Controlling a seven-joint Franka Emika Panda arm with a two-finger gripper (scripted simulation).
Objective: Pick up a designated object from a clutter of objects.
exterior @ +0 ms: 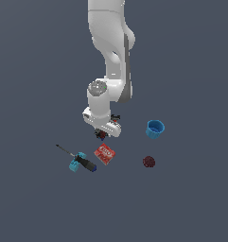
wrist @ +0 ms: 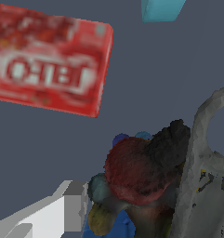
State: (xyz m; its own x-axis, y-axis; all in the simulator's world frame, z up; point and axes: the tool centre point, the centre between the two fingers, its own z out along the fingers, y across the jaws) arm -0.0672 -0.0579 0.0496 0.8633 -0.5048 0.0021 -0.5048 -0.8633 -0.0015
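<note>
Dark lumpy object between hand fingers, above red box.

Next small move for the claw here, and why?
Probably lift straight up. The claw looks closed around the dark object, with one finger visible beside it; the red box lies close by, so sideways travel risks a bump.

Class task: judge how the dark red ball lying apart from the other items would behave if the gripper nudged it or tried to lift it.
The dark red ball looks round, so a nudge would probably send it rolling. Its surface looks bumpy, which may aid grip. It is small, so likely light, though its weight cannot be seen.
</note>
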